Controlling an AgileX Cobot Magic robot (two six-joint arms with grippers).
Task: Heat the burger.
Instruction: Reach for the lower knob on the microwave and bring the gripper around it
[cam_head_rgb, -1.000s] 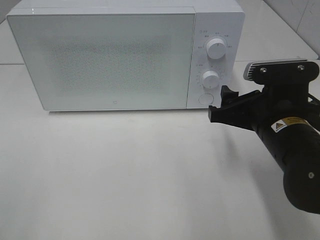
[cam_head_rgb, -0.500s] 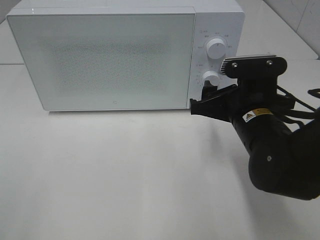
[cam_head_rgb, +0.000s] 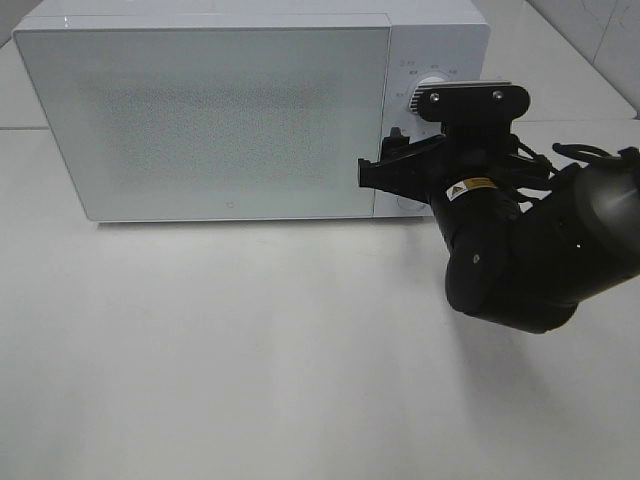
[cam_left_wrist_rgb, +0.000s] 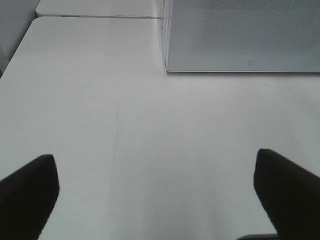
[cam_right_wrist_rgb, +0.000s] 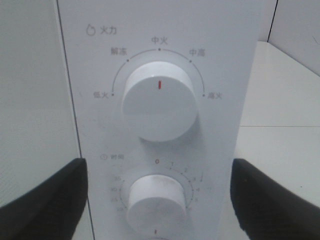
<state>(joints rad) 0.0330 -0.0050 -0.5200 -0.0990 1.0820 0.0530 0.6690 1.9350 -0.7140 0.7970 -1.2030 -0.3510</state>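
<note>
Since the earlier frame the right gripper (cam_head_rgb: 380, 160) has been carried leftward, from off the microwave's (cam_head_rgb: 230, 110) lower right corner to the front of its control panel. Its jaws are held spread with nothing gripped. The lower knob (cam_right_wrist_rgb: 156, 200) is seen between them, and the upper knob (cam_right_wrist_rgb: 159, 107) sits above it, its red mark set straight up. The microwave's door (cam_head_rgb: 200, 120) is shut. The left gripper (cam_left_wrist_rgb: 159, 195) is held wide apart, grasping nothing, over the table (cam_head_rgb: 250, 350) before the microwave's left front corner. Where the burger lies cannot be told.
</note>
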